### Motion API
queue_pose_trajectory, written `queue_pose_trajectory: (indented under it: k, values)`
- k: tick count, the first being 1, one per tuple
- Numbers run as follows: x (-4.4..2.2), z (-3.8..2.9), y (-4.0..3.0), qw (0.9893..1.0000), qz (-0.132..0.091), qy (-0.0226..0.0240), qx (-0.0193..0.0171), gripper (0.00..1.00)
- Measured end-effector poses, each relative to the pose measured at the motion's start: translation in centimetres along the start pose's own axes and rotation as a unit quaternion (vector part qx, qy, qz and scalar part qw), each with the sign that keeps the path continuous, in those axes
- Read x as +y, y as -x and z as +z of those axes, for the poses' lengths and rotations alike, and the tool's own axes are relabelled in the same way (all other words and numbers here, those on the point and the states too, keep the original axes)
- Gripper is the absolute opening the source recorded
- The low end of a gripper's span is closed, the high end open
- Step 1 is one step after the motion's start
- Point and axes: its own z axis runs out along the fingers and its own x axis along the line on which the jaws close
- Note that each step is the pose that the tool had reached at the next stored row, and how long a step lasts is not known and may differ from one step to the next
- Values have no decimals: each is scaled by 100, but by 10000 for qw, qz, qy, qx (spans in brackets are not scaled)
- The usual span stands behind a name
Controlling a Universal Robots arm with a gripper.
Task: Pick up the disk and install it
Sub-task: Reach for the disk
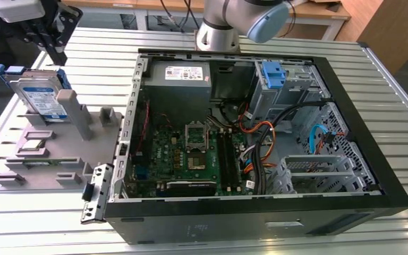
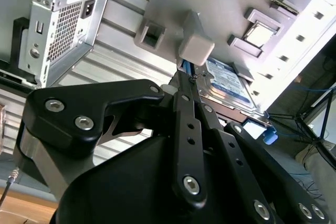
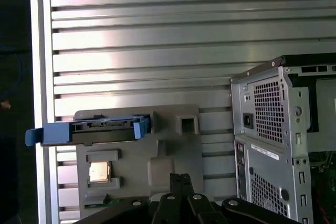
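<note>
Hand (image 1: 57, 56) is hovering over the disk (image 1: 41, 98), not touching it. Fingers are looking pinched together with nothing between them: closed and empty. In the second wrist view the hand's black linkages are covering the near end of the disk, so only part of the blue-and-white label is showing. In the first wrist view the hand is cut off by the frame edge and just the fingertips (image 3: 181, 179) are poking in. Disk is standing on edge in a slot of the grey tray (image 1: 69, 151), leaning against a grey post (image 1: 73, 114), blue side rails on. From the first wrist view it's showing edge-on, one blue rail tab sticking out past the tray edge. Tray is sitting on the slatted bench (image 1: 104, 50), toward the exterior view's left of the open computer case (image 1: 261, 223), just beside it. A small chip (image 3: 100, 171) is lying in another pocket of the tray; other pockets are too small to make out. Inside the case a bare blue bracket (image 1: 273, 74) is sitting in the drive bay at the back, next to the grey power supply (image 1: 179, 74); cables are hiding what's under the bay. Arm (image 1: 239, 16) is running out of the exterior view along its upper edge, so its link to the hand isn't visible.
</note>
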Motion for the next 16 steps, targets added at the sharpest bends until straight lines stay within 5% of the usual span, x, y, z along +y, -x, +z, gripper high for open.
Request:
queue_pose_trajectory:
  k: [8, 16]
  values:
    - [-3, 5, -204, 10000, 0, 0, 0, 11]
    - [72, 28, -361, 10000, 1, 0, 0, 11]
